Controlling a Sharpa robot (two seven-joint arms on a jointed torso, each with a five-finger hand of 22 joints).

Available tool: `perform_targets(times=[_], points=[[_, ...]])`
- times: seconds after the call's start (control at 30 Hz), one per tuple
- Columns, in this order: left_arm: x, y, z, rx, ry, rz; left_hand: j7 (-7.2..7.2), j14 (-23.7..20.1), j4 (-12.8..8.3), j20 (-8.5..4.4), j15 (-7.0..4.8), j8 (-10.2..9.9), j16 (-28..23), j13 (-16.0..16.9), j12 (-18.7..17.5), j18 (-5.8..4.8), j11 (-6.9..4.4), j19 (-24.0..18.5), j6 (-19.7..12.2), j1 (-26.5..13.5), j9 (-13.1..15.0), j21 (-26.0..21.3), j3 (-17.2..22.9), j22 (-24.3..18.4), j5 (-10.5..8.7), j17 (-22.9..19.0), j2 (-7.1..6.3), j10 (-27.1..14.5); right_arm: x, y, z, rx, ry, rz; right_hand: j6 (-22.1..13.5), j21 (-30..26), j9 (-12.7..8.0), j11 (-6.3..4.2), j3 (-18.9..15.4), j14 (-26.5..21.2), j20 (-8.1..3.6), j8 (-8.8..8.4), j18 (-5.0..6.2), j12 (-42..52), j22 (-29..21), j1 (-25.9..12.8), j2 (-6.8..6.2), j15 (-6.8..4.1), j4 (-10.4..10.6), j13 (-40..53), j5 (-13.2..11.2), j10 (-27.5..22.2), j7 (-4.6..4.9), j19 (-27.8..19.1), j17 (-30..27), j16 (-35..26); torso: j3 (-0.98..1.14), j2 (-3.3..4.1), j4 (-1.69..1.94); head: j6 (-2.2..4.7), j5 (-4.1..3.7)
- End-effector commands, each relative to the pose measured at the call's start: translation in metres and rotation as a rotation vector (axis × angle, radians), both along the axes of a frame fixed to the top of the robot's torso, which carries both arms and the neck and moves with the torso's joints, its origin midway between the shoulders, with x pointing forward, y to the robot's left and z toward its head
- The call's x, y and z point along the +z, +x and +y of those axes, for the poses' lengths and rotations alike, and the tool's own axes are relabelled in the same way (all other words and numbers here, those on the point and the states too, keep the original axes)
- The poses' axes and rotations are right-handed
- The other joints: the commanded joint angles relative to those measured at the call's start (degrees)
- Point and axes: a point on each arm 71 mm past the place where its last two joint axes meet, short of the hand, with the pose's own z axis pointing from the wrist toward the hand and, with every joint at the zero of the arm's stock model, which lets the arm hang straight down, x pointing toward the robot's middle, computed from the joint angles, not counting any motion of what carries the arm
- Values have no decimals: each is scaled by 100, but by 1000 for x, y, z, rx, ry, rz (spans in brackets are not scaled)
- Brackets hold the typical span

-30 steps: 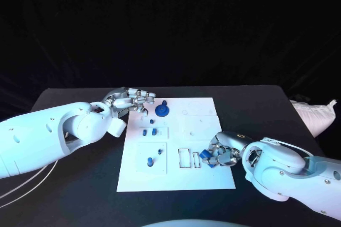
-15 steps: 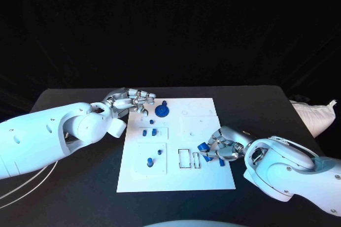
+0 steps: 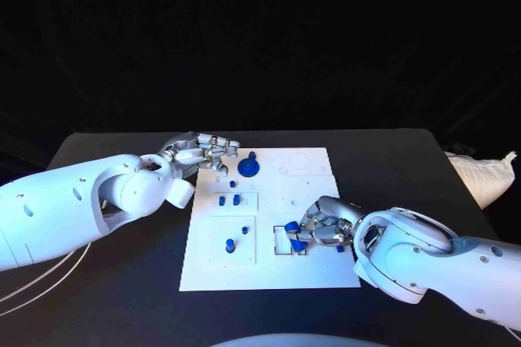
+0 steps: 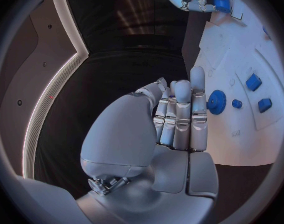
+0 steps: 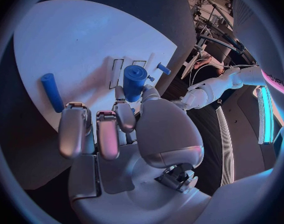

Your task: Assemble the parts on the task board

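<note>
Hidden / cut off

R hand (image 3: 317,230) covers part of task board (image 3: 315,272) slots; blue part (image 5: 134,82) half buried in its fingers. L hand (image 3: 199,153) overlaps board's far corner. Small parts' shapes too tiny to tell.

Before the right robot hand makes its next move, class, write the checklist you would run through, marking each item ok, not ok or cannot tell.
1. Right robot hand holds a blue part: ok.
2. That hand is over the task board, near the rectangular slots: ok.
3. Held part lined up with a slot: cannot tell.
4. Left robot hand away from those slots, at the board's far left corner, holding nothing: ok.
5. Blue gear seated on the board: ok.
6. Loose blue cylinder lying on the board, clear of the hand: ok.
</note>
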Motion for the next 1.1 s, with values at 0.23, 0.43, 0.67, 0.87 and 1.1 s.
perform_targets(times=[0.23,0.43,0.67,0.87,1.1], points=[[0,-1,-3,-20,-8,-3,7,-36,-11,16,3,20,-25,8,30,113,-6,-3,-29,-9,0,-22,-19,-5,10,-7,21,-30,-4,-1,11,29,-31,42,127,9,74,-32,-50,446,-52,48,-91,-34,-7,-79,-7,-45,3,17,32,-29,-103,-14,636,-24,-2,-4,0,-14,26],[0,-1,-3,-20,-7,-2,7,-36,-11,16,3,20,-25,8,30,113,-6,-3,-29,-9,0,-22,-19,-5,10,-7,21,-30,-5,-1,13,28,-38,39,107,0,179,-49,-190,444,-75,101,-92,-80,-12,-253,21,-65,11,12,-199,-15,-120,-17,618,-35,-2,1,-5,-26,40],[0,-1,-4,-22,-8,-2,7,-36,-11,16,3,20,-25,8,30,113,-6,-3,-29,-9,0,-22,-19,-5,10,-7,21,-30,-3,-1,17,38,-34,19,49,-20,338,-50,-501,438,-80,163,-89,-156,-31,-592,54,-69,14,2,-952,-21,-123,-28,581,-56,0,-3,0,-38,41],[0,-1,-4,-21,-8,-2,7,-36,-11,16,3,20,-25,8,30,113,-6,-3,-29,-9,0,-22,-19,-5,10,-7,21,-30,-3,0,18,44,-46,2,-8,-43,462,-42,-911,429,-76,196,-84,-263,-55,-1193,30,-62,17,-47,-2066,-68,-116,-42,539,-83,-2,-7,-2,-37,45],[1,-1,-3,-21,-7,-2,7,-36,-11,16,3,20,-25,8,30,113,-6,-3,-29,-9,0,-22,-19,-5,10,-7,21,-30,-2,1,15,56,-57,-18,-38,-65,511,-36,-962,423,-70,204,-78,-333,-84,-1254,34,-56,-3,-92,-2196,-107,-110,-58,511,-102,4,-3,-8,-41,50]])
